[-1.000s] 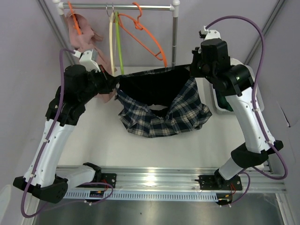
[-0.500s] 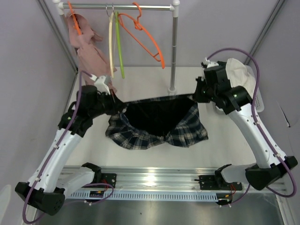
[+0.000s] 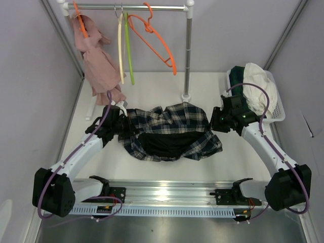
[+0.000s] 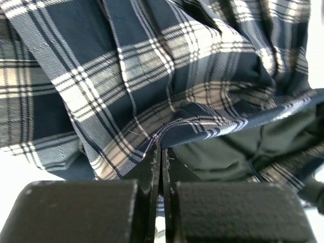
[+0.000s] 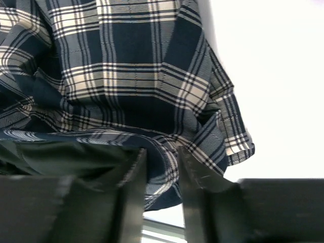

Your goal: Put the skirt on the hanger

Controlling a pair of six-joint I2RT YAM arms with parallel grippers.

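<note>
Left gripper (image 4: 161, 152) is seen closed on the hem of the plaid skirt (image 3: 174, 117). In the left wrist view its fingers (image 4: 148, 174) are pressed almost together, and the stitched edge of the cloth is pinched between them. The right gripper (image 5: 162, 154) is partly open at the skirt's opposite edge. There the jaws are held a little apart, and the gap is filled by a fold of navy-and-white checked cloth.

The skirt is spread in a crumpled heap on the white table (image 3: 212, 86), between the two grippers, with one side held at the left one. Its dark lining (image 3: 167, 143) is exposed at the near middle, and checked cloth is bunched above and beside it. Both arms are stretched low over the table.

Behind the skirt, a garment rail (image 3: 142, 7) is carried on a metal upright (image 3: 188, 50). A bare orange hanger (image 3: 154, 38), a cream hanger (image 3: 120, 48) and a green hanger (image 3: 129, 58) are hung from it. A pink garment (image 3: 98, 63) is draped at the rail's left end. The skirt is well apart from all of the hangers.

At the right edge of the table a white basket (image 3: 278, 110) is set. A white cloth (image 3: 258, 83) and a dark green item (image 3: 235, 76) are piled in it.
</note>
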